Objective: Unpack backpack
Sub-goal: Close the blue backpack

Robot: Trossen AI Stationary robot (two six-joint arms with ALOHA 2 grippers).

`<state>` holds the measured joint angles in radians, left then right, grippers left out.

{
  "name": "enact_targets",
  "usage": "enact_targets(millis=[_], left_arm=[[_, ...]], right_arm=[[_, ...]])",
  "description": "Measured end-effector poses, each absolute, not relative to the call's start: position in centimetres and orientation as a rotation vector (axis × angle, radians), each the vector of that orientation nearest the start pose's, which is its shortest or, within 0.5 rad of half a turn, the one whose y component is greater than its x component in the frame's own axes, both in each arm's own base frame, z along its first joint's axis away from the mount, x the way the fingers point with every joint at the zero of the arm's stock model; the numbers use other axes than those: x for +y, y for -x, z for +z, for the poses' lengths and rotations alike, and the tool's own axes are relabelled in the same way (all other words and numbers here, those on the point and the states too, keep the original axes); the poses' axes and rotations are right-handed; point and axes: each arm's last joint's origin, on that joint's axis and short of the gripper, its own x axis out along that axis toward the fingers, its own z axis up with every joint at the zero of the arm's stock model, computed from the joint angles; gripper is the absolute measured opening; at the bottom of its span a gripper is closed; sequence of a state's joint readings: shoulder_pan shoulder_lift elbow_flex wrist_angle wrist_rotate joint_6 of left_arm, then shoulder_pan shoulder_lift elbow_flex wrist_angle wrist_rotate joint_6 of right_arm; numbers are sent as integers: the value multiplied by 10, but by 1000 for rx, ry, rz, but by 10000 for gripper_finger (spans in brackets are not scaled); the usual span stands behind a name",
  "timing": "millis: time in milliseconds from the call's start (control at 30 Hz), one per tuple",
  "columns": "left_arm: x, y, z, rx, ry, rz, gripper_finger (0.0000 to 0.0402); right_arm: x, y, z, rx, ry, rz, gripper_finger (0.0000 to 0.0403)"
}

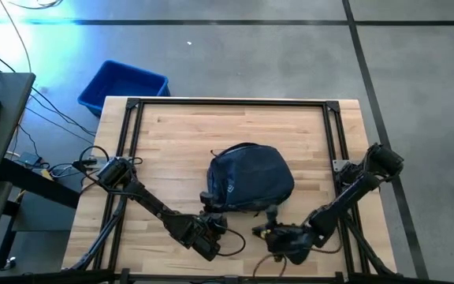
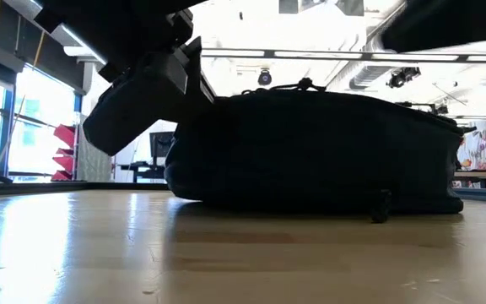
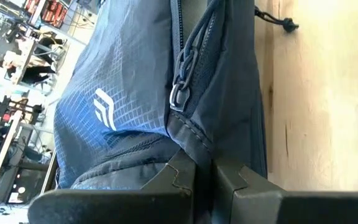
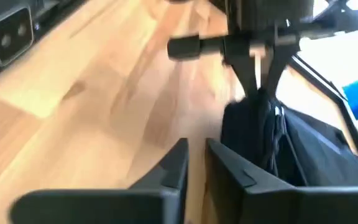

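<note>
Both pincers sit low by the counter's front edge, just in front of the backpack (image 1: 251,178). On the left arm, the left pincer (image 3: 204,169) is closed on a fold of the bag's navy fabric: in the left wrist view its two dark fingers (image 3: 179,177) meet on a bunched edge of cloth just below a seam, with a metal zipper pull (image 3: 178,96) and the small white logo (image 3: 104,109) on the quilted front panel a little farther along. In the high view this pincer (image 1: 210,213) lies against the bag's front-left corner, and the arm runs back from it toward the counter's left edge. Next to it, the right pincer (image 4: 196,155) shows its two fingers close together with a thin slit between them and bare wood showing under them; nothing lies between them, and whether they are fully shut I cannot tell. It points across the counter toward the left arm's hardware and a dark flank of the bag; from above, it (image 1: 271,230) sits just off the bag's front edge, right of centre. The backpack itself lies flat on the wooden counter (image 1: 180,134), about midway between the left and right edges and somewhat nearer the front. Beyond the back-left corner, a bright blue bin (image 1: 122,84) stands on the floor.
</note>
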<state>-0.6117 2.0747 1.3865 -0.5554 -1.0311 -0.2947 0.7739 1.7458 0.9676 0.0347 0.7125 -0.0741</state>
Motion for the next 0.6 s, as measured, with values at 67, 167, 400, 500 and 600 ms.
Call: enact_targets(millis=[67,167,400,500,600], left_arm=[[-210,-343,147,778,-642,471,0],[-210,-343,147,781,-640,469,0],[-210,-343,147,789,-632,457,0],[-210,-343,147,789,-632,456,0],[-210,-343,147,789,-631,455,0]], right_arm=[[222,-271,174,550,565,59,81],[206,-282,174,568,536,4,136],[181,-299,173,601,442,-67,225],[177,-301,171,629,407,-40,215],[176,-302,171,631,397,-32,173]])
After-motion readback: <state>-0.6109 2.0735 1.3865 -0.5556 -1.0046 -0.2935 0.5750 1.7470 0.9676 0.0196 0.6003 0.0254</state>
